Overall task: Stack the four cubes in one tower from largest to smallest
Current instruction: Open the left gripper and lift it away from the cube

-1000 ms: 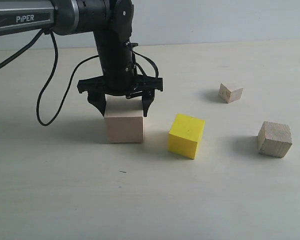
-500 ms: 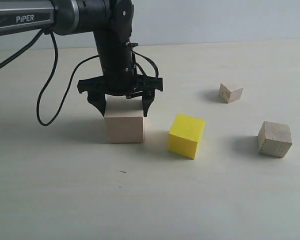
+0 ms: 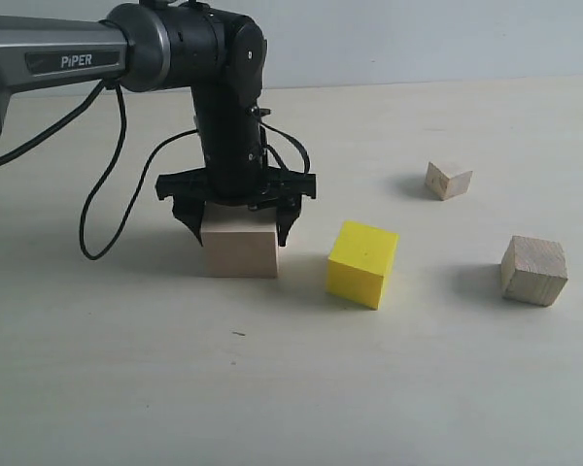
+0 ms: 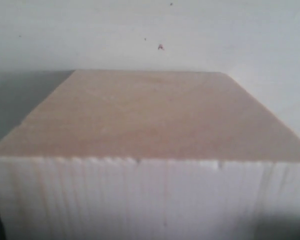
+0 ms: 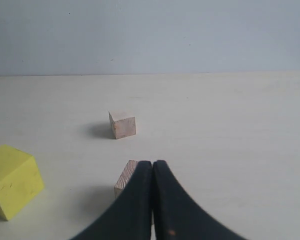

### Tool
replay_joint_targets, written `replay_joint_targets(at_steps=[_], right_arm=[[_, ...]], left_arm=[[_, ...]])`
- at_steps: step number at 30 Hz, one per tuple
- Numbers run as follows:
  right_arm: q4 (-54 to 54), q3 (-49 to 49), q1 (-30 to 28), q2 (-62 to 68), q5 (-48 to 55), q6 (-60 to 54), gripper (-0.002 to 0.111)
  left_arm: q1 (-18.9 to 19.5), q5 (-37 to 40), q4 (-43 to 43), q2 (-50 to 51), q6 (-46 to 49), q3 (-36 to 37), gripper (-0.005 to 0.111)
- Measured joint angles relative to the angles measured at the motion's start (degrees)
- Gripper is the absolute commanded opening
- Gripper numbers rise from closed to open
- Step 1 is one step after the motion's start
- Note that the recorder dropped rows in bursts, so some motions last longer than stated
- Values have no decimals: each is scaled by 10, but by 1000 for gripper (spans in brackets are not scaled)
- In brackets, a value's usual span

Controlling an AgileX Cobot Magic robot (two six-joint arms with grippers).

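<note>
Pale wooden large cube point(image 3: 241, 250) sits on the table point(image 3: 272, 388), your left gripper point(image 3: 240, 233) straddling it wide, gripped or freed I cannot tell, right gripper point(image 5: 151, 167) clenched empty; yellow cube point(image 3: 361, 264), medium cube point(image 3: 533, 270) and small cube point(image 3: 448, 180) lie apart, nothing stacked yet.

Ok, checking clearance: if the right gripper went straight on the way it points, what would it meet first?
Likely the medium wooden cube, just beyond the shut right gripper, though it sits slightly off line; depth is unclear.
</note>
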State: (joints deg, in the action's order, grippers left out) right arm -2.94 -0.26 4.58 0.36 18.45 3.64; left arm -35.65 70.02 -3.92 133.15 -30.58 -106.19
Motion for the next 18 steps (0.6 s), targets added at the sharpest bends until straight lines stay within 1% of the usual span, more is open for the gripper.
replay_joint_targets(at_steps=[1,3,9,13,18], right_arm=[[0,0,0,0,0,0,0],[0,0,0,0,0,0,0],[0,0,0,0,0,0,0],[0,0,0,0,0,0,0],[0,0,0,0,0,0,0]], left_arm=[[0,0,0,0,0,0,94],[0,0,-1,0,-3,0,96],[0,0,-1,0,-30,0,94],[0,0,-1,0,-34,0,92],[0,0,-1,-3,-35,0,92]])
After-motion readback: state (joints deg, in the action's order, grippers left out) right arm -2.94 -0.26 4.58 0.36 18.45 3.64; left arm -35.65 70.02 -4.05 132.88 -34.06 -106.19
